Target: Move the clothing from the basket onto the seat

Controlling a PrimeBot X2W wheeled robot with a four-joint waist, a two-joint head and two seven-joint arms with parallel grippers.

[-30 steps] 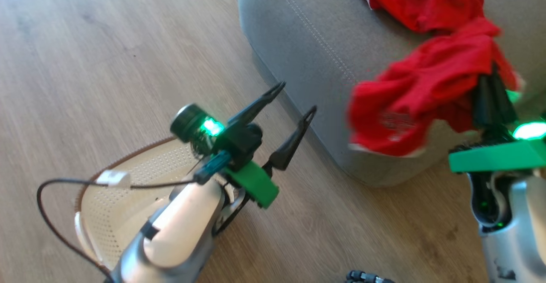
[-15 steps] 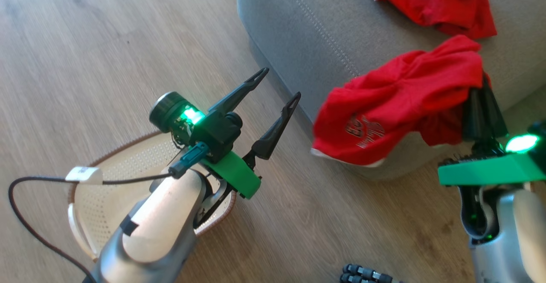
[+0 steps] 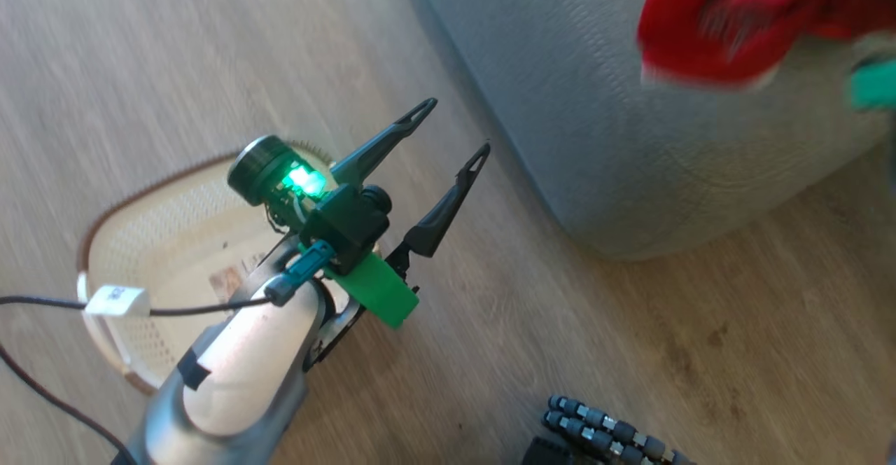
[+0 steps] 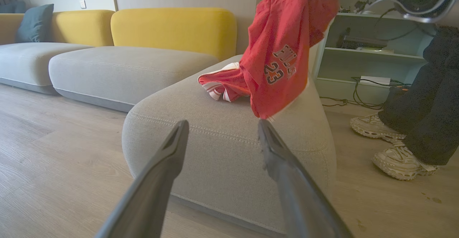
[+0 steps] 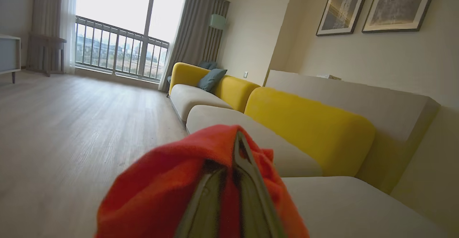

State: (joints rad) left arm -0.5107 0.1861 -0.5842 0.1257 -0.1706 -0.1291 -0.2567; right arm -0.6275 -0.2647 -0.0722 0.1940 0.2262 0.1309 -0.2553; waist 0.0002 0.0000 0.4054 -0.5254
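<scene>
My right gripper [image 5: 235, 143] is shut on a red garment [image 5: 161, 195] of the clothing. The garment [image 4: 283, 51] hangs in the air over the grey seat [image 4: 222, 152], its printed side toward the left wrist view. It appears blurred at the head view's top right [image 3: 728, 24]. A second red garment [image 4: 222, 85] with white trim lies on the seat. My left gripper [image 3: 453, 127] is open and holds nothing, above the floor between the cream basket [image 3: 140, 188] and the seat [image 3: 595, 136]. The part of the basket's bottom not hidden by my left arm bears just a paper label [image 3: 227, 283].
A person's legs and pale shoes [image 4: 398, 159] stand on the wooden floor beside the seat's far side. Behind them is a white shelf [image 4: 373, 55] with cables. More grey sofa sections with yellow backs [image 4: 172, 30] stretch away. A dark ribbed part [image 3: 602, 437] lies at the head view's bottom edge.
The head camera has shifted. The held red garment has moved farther over the seat and now hangs, blurred with motion. My left gripper stays open above the floor.
</scene>
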